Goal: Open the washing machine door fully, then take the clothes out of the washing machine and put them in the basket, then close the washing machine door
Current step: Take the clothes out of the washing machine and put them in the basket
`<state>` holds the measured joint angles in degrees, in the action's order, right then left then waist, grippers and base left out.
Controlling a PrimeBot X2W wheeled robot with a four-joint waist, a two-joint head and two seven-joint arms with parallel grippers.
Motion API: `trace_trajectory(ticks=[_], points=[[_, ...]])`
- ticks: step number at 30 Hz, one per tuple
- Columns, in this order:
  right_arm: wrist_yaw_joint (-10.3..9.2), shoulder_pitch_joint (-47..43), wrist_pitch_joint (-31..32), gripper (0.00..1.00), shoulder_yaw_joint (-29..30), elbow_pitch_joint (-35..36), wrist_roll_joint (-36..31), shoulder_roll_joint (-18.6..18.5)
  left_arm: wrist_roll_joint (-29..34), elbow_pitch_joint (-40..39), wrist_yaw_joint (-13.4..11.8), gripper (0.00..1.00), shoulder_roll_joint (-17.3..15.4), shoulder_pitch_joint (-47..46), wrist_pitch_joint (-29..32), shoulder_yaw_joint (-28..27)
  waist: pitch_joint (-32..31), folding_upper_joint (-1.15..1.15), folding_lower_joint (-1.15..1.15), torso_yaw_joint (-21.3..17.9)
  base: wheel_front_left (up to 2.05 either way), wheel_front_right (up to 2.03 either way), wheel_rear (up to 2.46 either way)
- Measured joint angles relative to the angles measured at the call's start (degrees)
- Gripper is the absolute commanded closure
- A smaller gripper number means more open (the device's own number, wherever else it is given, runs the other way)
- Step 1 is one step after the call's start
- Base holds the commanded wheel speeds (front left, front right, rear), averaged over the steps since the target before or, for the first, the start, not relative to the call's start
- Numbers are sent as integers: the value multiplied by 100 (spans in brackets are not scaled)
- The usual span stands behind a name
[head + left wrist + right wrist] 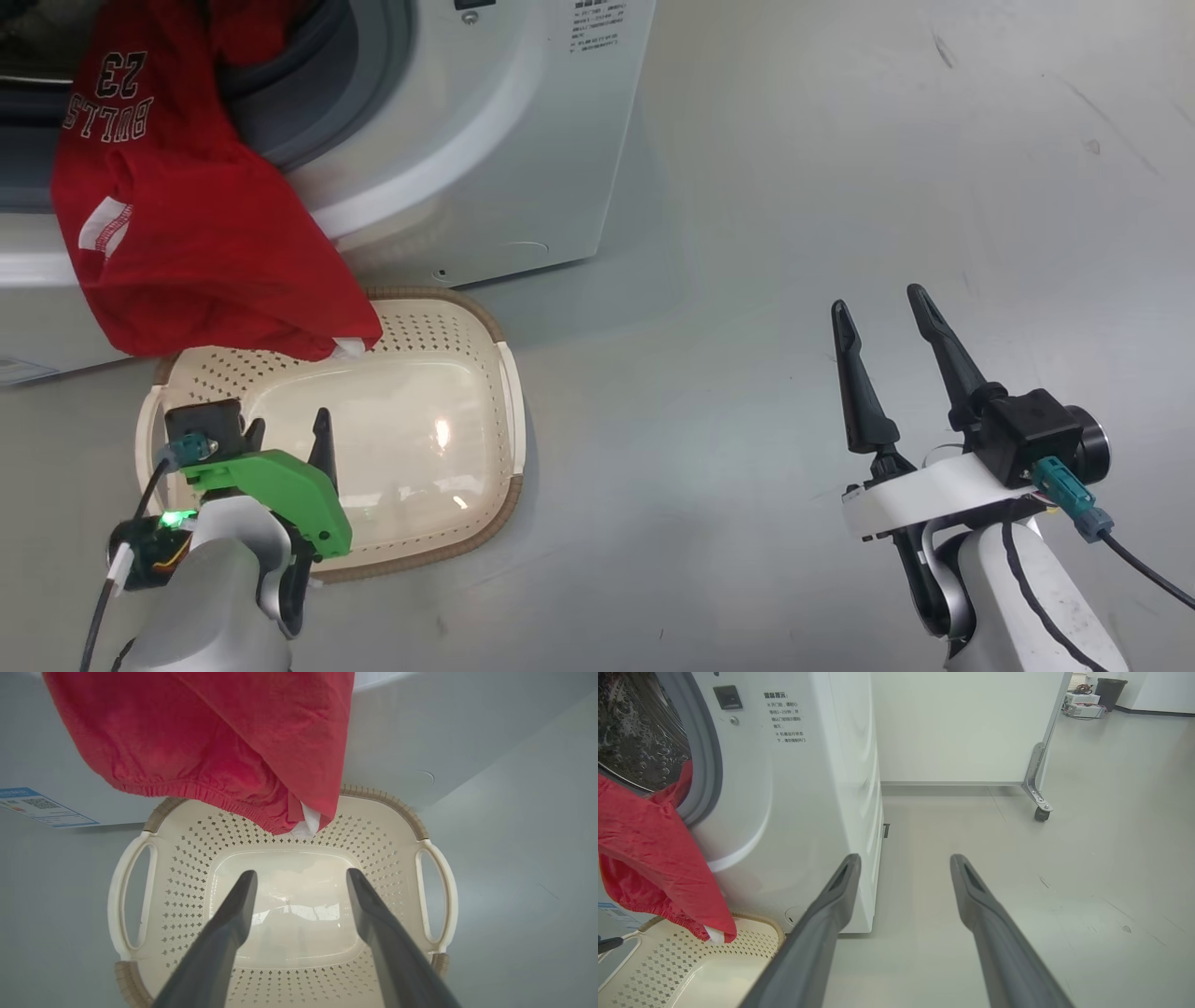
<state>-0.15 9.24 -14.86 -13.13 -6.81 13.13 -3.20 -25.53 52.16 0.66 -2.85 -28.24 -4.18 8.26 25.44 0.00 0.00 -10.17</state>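
Clothes [187,233], bright red with "23" printed on a jersey, hang out of the washing machine [485,140] opening and drape down its white front. Their lowest hem, with a white label, dangles at the back rim of the basket [512,411]; whether it touches the rim I cannot tell. The basket stands on the grey floor [794,168] just beside the washer's foot. The left claw [301,873] hovers over the basket's glossy bottom, its dark fingers spread apart, gripping nothing. The right claw [878,299] is well off to the right above the floor, fingers likewise apart.
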Motion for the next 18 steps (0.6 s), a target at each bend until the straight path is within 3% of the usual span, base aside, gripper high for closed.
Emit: trace_trajectory(ticks=[9, 18], points=[[0, -18, 0, 0, 108, -109, 0, -1, 105, -85, 216, 0, 20, 8, -687, 142, -264, 0, 0, 267, 0, 0, 0], [-1, -208, 0, 0, 148, -294, -2, 0, 248, -438, 215, 0, 32, 206, -983, 154, -671, 0, 0, 493, 0, 0, 0]])
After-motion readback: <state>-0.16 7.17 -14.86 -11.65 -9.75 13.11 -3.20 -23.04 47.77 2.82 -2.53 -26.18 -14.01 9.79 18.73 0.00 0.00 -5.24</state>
